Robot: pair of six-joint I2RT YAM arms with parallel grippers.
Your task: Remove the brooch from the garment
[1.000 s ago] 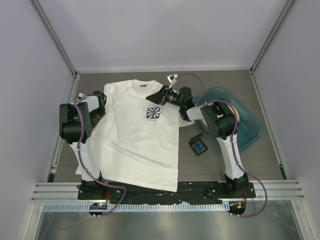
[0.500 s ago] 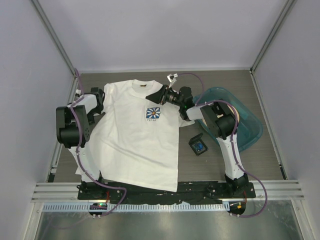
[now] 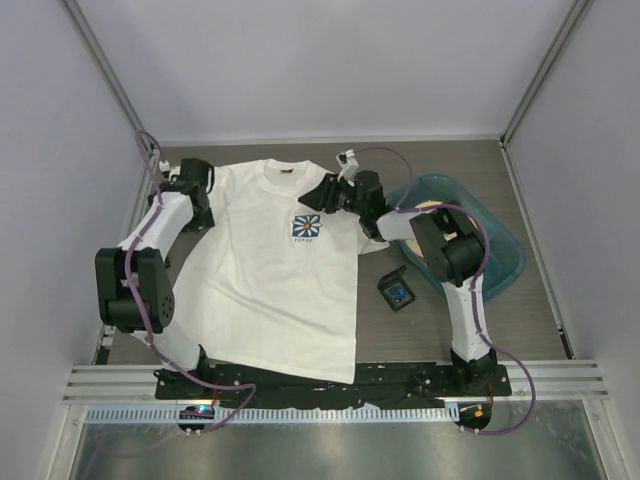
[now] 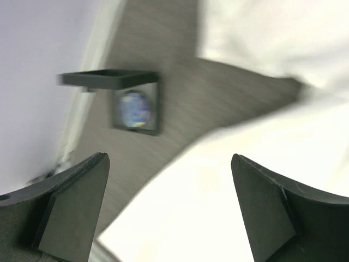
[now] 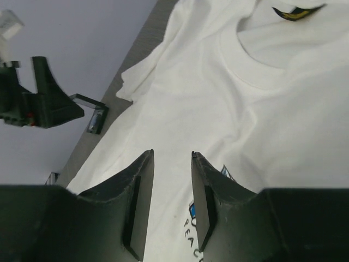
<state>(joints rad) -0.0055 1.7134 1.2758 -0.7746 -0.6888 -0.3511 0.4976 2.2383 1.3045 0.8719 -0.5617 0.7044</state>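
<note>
Left gripper (image 4: 169, 161): fingers spread wide, nothing between them. Over the last second its elbow swung down toward the bases and the hand reached out beside the sleeve of the garment (image 3: 270, 290). Just ahead of its tips sits a small black box (image 4: 156, 109) with its lid flipped open and a blurred blue roundish thing (image 4: 132, 109) inside. Right gripper (image 5: 172, 155): barely shifted, fingers a narrow gap apart, pinching nothing, poised over the chest with the printed emblem (image 3: 307, 228) just beside its tips and the neck label (image 5: 297, 11) off to the right in its own view. Brooch: no pin made out on the cloth in any view; the blue thing in the box may be it, too smeared to say. Reading: if so, the removal looks done; if not, the pin is hidden and neither hand is on it. Well back from the right gripper, toward the bases, a second black box (image 3: 384, 288); beside that arm a teal basin (image 3: 500, 275). Surface: grey wood-grain table (image 3: 440, 160), shirt spread flat. Room: pale lilac walls (image 3: 320, 70) on three sides, metal corner struts (image 3: 113, 85)
</note>
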